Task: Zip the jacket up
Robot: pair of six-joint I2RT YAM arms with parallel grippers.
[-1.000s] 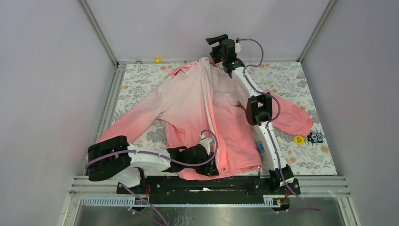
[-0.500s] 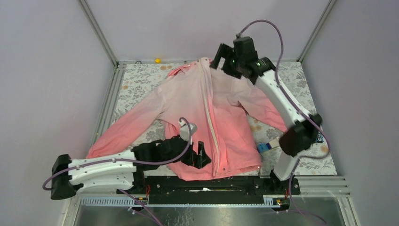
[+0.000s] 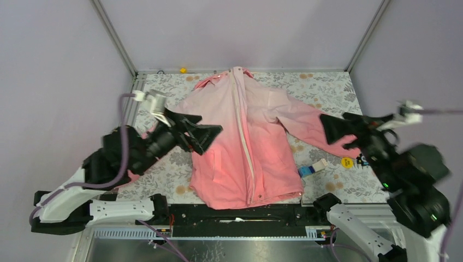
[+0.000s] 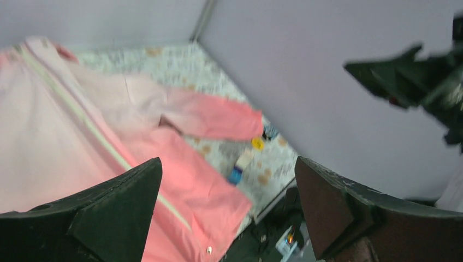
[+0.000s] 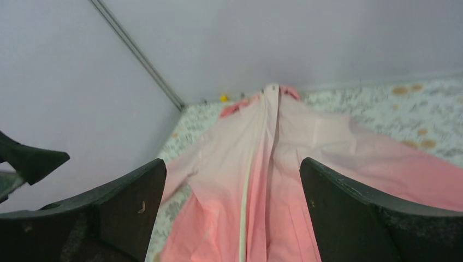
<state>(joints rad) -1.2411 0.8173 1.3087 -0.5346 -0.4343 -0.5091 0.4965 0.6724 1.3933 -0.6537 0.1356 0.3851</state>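
The thin long-sleeved fabric jacket (image 3: 267, 158), pale pink at the collar and deepening to coral pink at the hem and cuffs, lies flat and front-up in the middle of the table, collar toward the far wall and hem at the near edge. Its white front zipper (image 3: 244, 143) runs as one unbroken line from hem to collar, with the two front panels meeting along it. The sleeve on the right side stretches out over the grey floral table cover (image 3: 327, 87), its cuff ending near a small round yellow disc (image 3: 346, 161); just beside the hem on that side lies a small blue and white object (image 3: 312, 167). The other sleeve is mostly hidden behind the left arm. The left gripper (image 3: 210, 124) hovers above that side of the jacket, jaws spread wide and empty. The right gripper (image 5: 232, 161) hangs in the air over the right sleeve, equally wide apart, gripping nothing.
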